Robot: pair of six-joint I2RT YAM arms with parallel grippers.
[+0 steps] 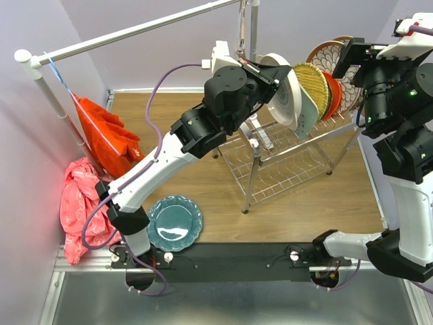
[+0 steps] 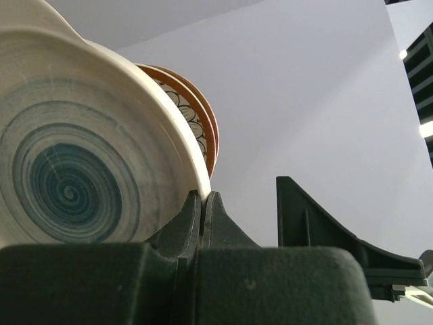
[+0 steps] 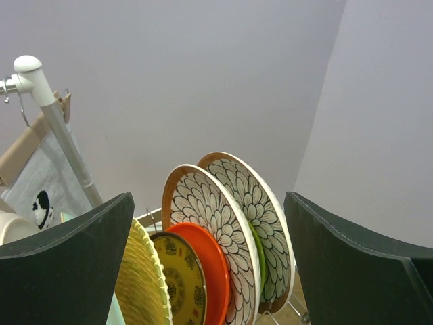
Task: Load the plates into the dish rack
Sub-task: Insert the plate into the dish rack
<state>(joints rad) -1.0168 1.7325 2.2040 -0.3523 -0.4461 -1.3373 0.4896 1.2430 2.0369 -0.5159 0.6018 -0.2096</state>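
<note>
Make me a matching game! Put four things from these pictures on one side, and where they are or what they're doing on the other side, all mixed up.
Things:
1. teal plate
2. white swirl plate
3. orange plate
4. right end effector

Places or states:
A. standing upright in the dish rack
B. open, holding nothing
C. lying flat on the wooden table
D. gripped at its rim by the left end effector

Pairs: 1-C, 2-D, 3-A, 4-B
</note>
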